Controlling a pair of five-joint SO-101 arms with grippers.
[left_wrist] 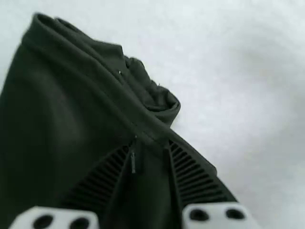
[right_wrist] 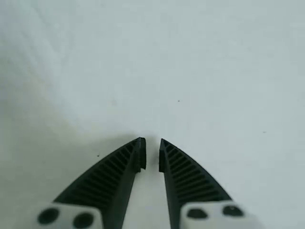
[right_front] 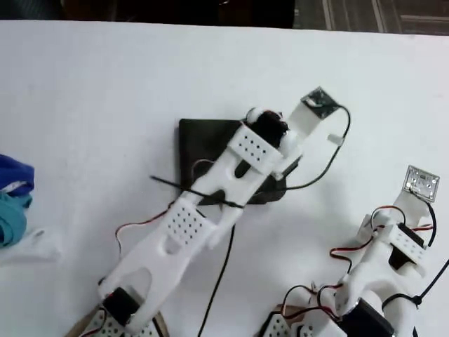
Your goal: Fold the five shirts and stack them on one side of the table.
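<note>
Starting at the left edge of the table (right_front: pixel 105 84), a loose heap of shirts (right_front: pixel 12 203) lies in blue, teal and white, crumpled and not yet folded. They look like thin, limp cloth: light to lift, with no stiffness to hold a shape, so they are likely to sag and bunch if taken by one point only. A hem or shoulder seam, where the cloth is doubled, seems the safest place to pinch.

Near the middle of the table lies the black shirt (right_front: pixel 203 144), already in a roughly squared, folded shape. The left arm (right_front: pixel 210 203) stretches diagonally over it from the near edge, its wrist tipped down above the shirt's right side. In the left wrist view the left gripper (left_wrist: pixel 150 148) has its claw drawn narrow on a ridge of the dark cloth, which runs up between the two fingers; a rolled edge (left_wrist: pixel 159 102) bunches just beyond the tips. The cloth looks soft and slightly grippy, unlikely to slip from such a pinch.

Further right, the right arm (right_front: pixel 393 246) sits tucked back near the table's near edge, well apart from every shirt. The right gripper (right_wrist: pixel 151 152) hangs over bare table, its claw nearly closed with a thin gap and nothing between the fingers.
</note>
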